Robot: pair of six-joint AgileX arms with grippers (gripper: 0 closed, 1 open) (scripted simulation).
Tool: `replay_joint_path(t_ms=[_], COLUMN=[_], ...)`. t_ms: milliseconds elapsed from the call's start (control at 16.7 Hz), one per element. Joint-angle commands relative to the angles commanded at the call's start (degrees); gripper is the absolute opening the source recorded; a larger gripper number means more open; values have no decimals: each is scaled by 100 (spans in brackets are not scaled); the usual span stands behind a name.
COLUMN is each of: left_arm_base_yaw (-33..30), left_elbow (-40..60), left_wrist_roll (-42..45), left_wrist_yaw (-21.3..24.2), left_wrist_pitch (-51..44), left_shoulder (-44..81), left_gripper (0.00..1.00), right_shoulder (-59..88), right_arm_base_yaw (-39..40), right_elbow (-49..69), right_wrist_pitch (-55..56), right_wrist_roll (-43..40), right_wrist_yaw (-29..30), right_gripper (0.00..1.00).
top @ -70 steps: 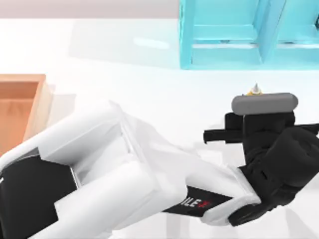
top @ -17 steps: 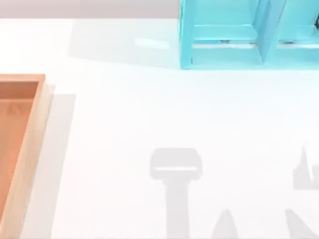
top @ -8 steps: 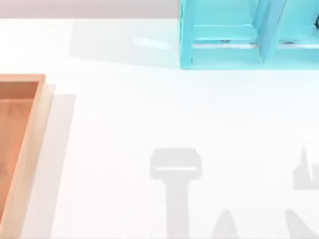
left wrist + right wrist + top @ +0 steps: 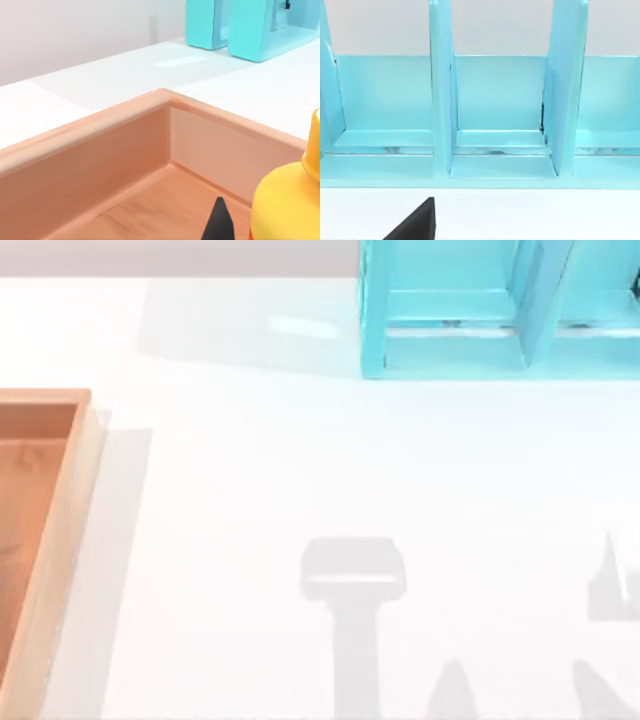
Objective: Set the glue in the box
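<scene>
The box (image 4: 60, 500) lies at the table's left edge in the top view, its orange-brown floor bare where it shows. In the left wrist view I look into a corner of the box (image 4: 165, 107) from above its rim. The glue (image 4: 287, 200), a yellow-orange bottle, stands close in front of that camera, inside the box's walls. Its base is cut off, so I cannot tell whether it rests on the floor. A black tip of my left gripper (image 4: 218, 226) shows right beside it. My right gripper (image 4: 415, 224) shows as a black tip facing the turquoise cabinet.
The turquoise cabinet (image 4: 500, 305) stands at the back right of the table, and the right wrist view looks into the open compartments of the cabinet (image 4: 500, 110). Grey arm shadows (image 4: 352, 585) fall on the white tabletop near the front.
About four seconds ago my left arm lay across the table with its gripper at the glue on the right. Arm and glue have since left the top view. Nothing moved over the last second.
</scene>
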Motion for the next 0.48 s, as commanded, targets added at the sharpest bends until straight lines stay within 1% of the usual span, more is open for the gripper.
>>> replay_joint_path(t_ms=[180,480], left_arm_base_yaw=[0,0], left_elbow=[0,0], left_wrist_roll=[0,0], left_wrist_yaw=[0,0], left_wrist_pitch=[0,0], left_shoulder=[0,0], left_gripper=[0,38], right_shoulder=[0,0], right_arm_base_yaw=[0,0], right_elbow=[0,0], right_wrist_pitch=[0,0], right_wrist_roll=[0,0], right_wrist_yaw=[0,0], right_gripper=[100,100])
